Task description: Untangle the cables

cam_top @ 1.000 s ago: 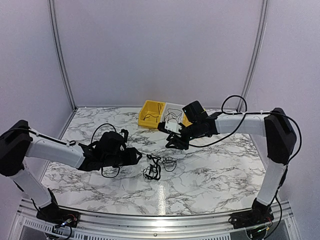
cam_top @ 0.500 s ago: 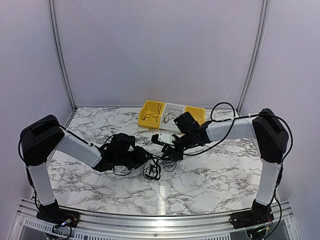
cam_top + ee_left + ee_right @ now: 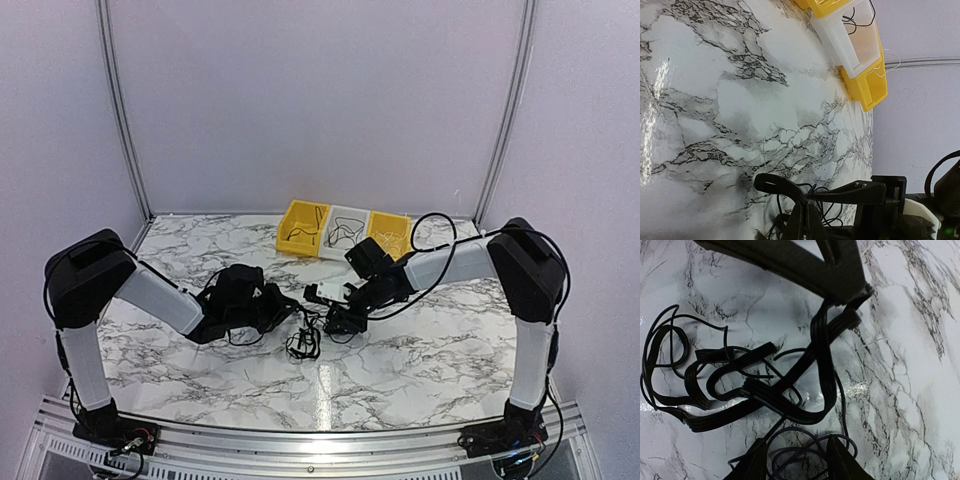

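Observation:
The cables (image 3: 305, 340) lie tangled mid-table: flat black bundles (image 3: 765, 390) looped through thin black wires (image 3: 805, 445). My left gripper (image 3: 298, 314) comes in from the left and is shut on one flat black bundle (image 3: 782, 186), pinched between its fingertips (image 3: 808, 212). In the right wrist view that same gripper (image 3: 840, 287) holds the bundle's end up at the top. My right gripper (image 3: 335, 320) hovers over the tangle's right side, open (image 3: 796, 445), with thin wire loops lying on the table between its fingers.
Three small bins stand at the back: yellow (image 3: 303, 226), white (image 3: 346, 231) and yellow (image 3: 391, 232), each with thin wires inside. In the left wrist view the white bin (image 3: 852, 37) and a yellow bin (image 3: 866, 82) sit top right. Thick arm cables arc over both arms.
Both arms have closed in on the tangle. The left gripper went from open to shut on a flat black bundle. The right gripper came down and left from the bins.

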Available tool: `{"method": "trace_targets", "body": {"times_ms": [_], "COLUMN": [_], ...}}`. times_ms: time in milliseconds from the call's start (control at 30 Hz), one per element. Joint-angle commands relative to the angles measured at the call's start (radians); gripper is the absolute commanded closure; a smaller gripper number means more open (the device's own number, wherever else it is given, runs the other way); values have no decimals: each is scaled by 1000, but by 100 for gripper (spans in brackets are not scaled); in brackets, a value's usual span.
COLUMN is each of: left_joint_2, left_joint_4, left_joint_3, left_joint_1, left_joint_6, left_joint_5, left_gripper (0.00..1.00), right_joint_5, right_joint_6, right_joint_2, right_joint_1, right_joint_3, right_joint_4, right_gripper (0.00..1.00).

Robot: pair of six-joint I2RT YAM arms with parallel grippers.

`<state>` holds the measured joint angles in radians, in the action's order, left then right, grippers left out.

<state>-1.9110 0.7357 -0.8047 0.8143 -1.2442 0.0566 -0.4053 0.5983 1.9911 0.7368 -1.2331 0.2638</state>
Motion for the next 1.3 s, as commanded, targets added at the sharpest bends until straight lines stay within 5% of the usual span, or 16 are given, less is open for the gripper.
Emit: {"method": "trace_targets", "body": {"times_ms": [0, 300, 667, 1033, 1267], "left_joint_2": [39, 217, 644, 696, 664], "left_joint_4": [40, 58, -250, -307, -308], "left_joint_3": [26, 69, -26, -70, -30], "left_joint_1": [-10, -17, -23, -23, -21], "left_joint_6": [14, 209, 561, 643, 616], "left_joint_5": [-26, -50, -156, -69, -64], "left_gripper": [100, 100, 100, 100, 100], "right_joint_5": [-14, 7, -24, -35, -155], "right_joint_6": [-3, 1, -23, 1, -22], "right_joint_2": [24, 54, 72, -86, -242], "right_joint_1": [6, 4, -42, -91, -77], "right_joint_3": [-12, -8, -18, -96, -257], "right_joint_4": [12, 23, 38, 130, 197], "right_gripper": [60, 61, 64, 63, 45]}}
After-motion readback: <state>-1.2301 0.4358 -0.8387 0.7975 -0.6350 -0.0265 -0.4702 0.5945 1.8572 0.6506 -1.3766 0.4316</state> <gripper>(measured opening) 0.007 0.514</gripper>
